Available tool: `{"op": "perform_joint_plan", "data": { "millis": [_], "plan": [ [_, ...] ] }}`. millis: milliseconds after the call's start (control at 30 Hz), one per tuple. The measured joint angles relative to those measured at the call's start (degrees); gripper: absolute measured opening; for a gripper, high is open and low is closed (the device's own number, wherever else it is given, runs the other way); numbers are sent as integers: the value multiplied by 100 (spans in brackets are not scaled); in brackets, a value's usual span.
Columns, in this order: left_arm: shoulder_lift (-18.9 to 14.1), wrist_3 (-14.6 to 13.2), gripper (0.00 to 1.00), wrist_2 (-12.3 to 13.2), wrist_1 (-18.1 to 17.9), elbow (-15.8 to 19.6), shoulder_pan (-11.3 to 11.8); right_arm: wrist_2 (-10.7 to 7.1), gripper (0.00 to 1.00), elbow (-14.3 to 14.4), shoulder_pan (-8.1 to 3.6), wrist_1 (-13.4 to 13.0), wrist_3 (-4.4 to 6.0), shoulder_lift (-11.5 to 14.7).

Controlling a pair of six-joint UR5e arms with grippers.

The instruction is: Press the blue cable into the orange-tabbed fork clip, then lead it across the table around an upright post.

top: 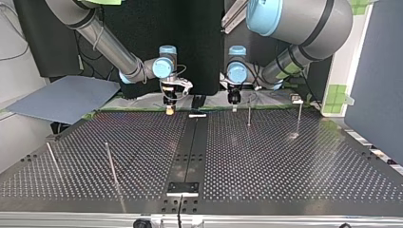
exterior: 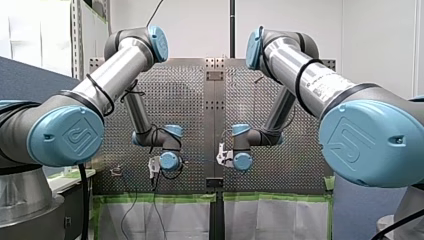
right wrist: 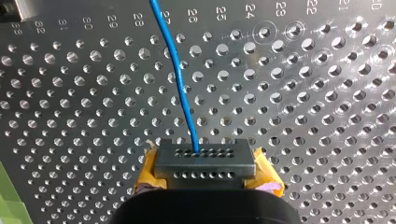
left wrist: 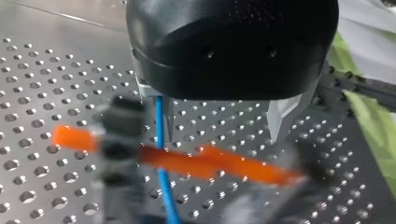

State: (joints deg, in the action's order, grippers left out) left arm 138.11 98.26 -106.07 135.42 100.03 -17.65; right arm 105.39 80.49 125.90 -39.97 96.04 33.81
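The blue cable (right wrist: 180, 79) runs across the perforated plate and ends in my right gripper (right wrist: 204, 158), whose yellow-padded fingers are shut on the dark, holed block it runs into. In the left wrist view the blue cable (left wrist: 162, 186) passes close beside one metal finger (left wrist: 161, 123) of my left gripper (left wrist: 219, 135), which is open and clamps nothing. The orange-tabbed fork clip (left wrist: 210, 163) shows blurred just ahead of those fingers, with the cable crossing it. In the top view both grippers hang at the table's far edge, my right gripper (top: 169, 110) at the left and my left gripper (top: 233, 102) at the right.
Thin upright posts stand on the plate: one (top: 249, 114) near my left gripper, another (top: 299, 116) further right, two more (top: 110, 164) (top: 53, 159) at the top view's near left. A small white piece (top: 197, 115) lies on the centre strip.
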Motion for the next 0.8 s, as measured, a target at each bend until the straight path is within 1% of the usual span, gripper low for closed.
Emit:
{"op": "perform_joint_plan", "data": {
  "millis": [300,633,800],
  "plan": [
    [-209,-4,100,-172,117,-72,-16,-57,0,-1,-1,-26,2,-1],
    [-236,-19,100,-192,125,-73,-100,-87,0,-7,-23,-24,-2,-7],
    [-238,-5,100,-197,69,-73,-129,-95,0,-9,-36,-19,-4,-8]
  ]
}}
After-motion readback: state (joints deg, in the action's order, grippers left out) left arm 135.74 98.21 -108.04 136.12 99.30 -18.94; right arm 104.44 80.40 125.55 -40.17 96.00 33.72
